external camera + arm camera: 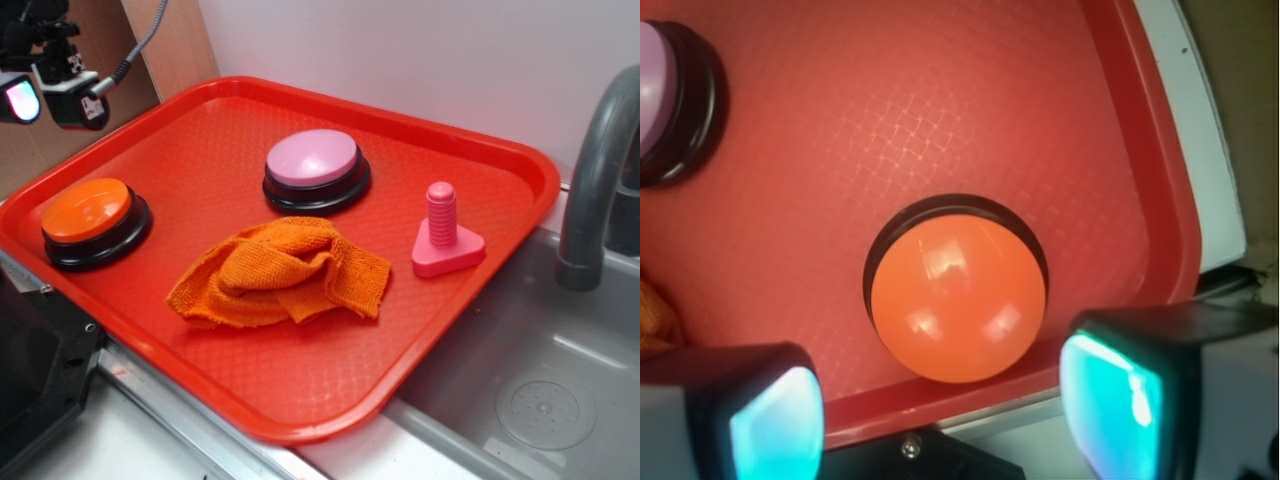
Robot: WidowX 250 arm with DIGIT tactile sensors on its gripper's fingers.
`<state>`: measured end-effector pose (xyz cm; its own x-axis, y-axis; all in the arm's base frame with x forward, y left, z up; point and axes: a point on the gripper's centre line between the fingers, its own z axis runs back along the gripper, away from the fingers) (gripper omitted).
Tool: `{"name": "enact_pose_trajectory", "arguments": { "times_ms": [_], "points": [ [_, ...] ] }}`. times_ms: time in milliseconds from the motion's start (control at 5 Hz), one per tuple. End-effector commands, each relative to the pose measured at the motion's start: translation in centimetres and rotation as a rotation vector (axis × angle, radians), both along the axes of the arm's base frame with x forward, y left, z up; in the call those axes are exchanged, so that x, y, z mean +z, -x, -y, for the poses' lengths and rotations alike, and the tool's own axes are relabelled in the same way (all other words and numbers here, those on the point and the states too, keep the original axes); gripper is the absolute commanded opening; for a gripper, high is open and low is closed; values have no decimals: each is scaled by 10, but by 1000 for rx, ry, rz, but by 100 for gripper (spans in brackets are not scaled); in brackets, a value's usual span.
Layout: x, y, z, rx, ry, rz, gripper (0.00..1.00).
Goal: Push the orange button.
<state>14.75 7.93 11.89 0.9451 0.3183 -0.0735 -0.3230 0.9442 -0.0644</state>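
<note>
Gripper [45,95] high at ten o'clock, apart from the orange button [87,210] on the tray [300,400].

Only the gripper's tips show in the exterior view, the arm cut off at the frame's corner; from the wrist its two fingers [770,420] stand wide apart, holding nothing, the button between and beyond them. The button sits at the tray's nine o'clock edge. A crumpled cloth [285,275] lies at centre, the pink button [315,165] at twelve o'clock, a pink bolt [445,240] at three o'clock. The faucet [600,170] is cropped.
</note>
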Motion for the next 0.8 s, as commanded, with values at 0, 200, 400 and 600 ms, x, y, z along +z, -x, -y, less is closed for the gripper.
{"name": "enact_pose_trajectory", "arguments": {
  "times_ms": [0,200,400,600],
  "points": [
    [24,-7,-7,18,-47,61,100],
    [30,-8,-7,11,-48,70,100],
    [38,-9,-5,10,-57,66,100],
    [42,-8,-2,-23,-119,66,100]
  ]
}}
